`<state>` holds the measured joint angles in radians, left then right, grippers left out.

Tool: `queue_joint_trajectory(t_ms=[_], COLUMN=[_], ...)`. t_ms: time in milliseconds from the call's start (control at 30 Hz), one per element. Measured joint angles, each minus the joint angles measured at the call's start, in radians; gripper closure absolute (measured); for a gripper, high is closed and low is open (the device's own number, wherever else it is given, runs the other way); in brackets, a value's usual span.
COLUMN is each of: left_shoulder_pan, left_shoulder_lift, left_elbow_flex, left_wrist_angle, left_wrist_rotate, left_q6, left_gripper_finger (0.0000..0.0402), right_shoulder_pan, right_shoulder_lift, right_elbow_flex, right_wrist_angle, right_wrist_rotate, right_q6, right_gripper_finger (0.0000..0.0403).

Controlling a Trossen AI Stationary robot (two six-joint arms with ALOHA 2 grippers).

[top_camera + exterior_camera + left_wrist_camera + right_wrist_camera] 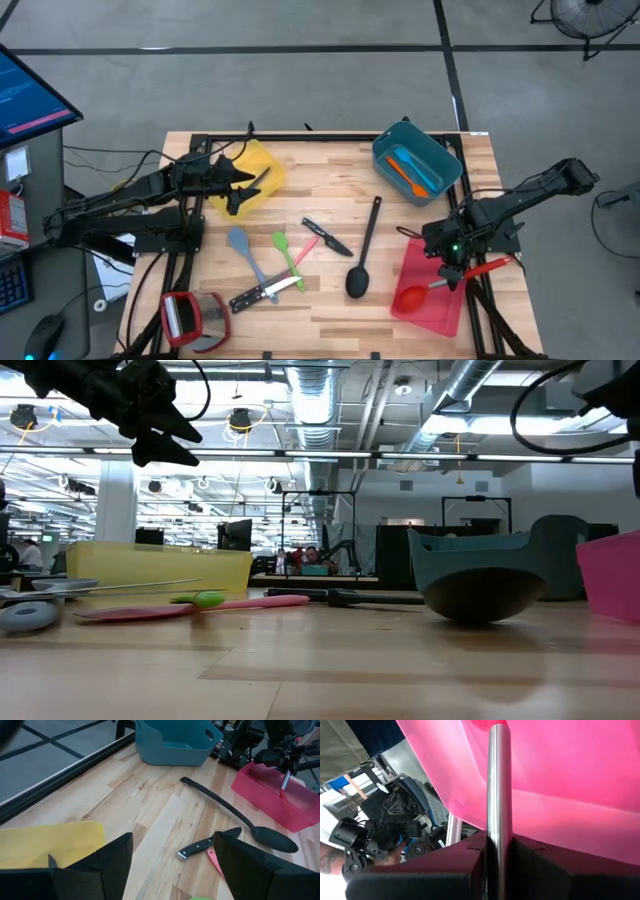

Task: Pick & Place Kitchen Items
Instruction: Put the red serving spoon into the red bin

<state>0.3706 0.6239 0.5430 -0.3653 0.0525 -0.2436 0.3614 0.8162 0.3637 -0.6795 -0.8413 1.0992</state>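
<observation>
My right gripper (447, 272) is over the red bin (440, 315) at the table's right, shut on a red-handled tool (487, 267) with a metal shaft. The tool's round red head (410, 297) is inside the bin. My left gripper (240, 192) hangs open and empty above the yellow bin (262, 160) at the far left; it also shows in the low view (165, 438). A black ladle (364, 250), a grey-blue spoon (243, 250), green (286, 256) and pink (306, 250) spatulas and two black-handled knives (328, 237) (262, 292) lie flat on the table. My right gripper pinches the tool's metal shaft (498, 795) between its two fingers (470, 855), between the red head and the red handle. The fingers come from above and lie across the shaft. The handle sticks out toward the table's right edge; whether the head rests on the bin floor I cannot tell.
A teal bin (440, 150) at the far right holds orange and blue spatulas. A red-framed grey box-shaped object (190, 318) lies at the near left. A dark utensil (262, 178) lies in the yellow bin. Bare wood shows between the ladle and the teal bin.
</observation>
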Motion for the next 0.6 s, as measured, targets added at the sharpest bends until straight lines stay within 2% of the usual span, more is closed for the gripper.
queue_joint_trajectory(t_ms=[200, 600], left_shoulder_pan=[0.0, 0.0], left_shoulder_lift=[0.0, 0.0], left_elbow_flex=[0.0, 0.0], left_wrist_angle=[0.0, 0.0], left_wrist_rotate=[0.0, -0.005], left_q6=[0.0, 0.002], left_gripper_finger=[0.0144, 0.0144], right_shoulder_pan=[0.0, -0.001], right_shoulder_lift=[0.001, 0.001], right_elbow_flex=[-0.043, -0.049], right_wrist_angle=[0.082, 0.089], right_wrist_rotate=[0.003, 0.058], right_q6=[0.009, 0.009], right_gripper_finger=[0.0366, 0.0356])
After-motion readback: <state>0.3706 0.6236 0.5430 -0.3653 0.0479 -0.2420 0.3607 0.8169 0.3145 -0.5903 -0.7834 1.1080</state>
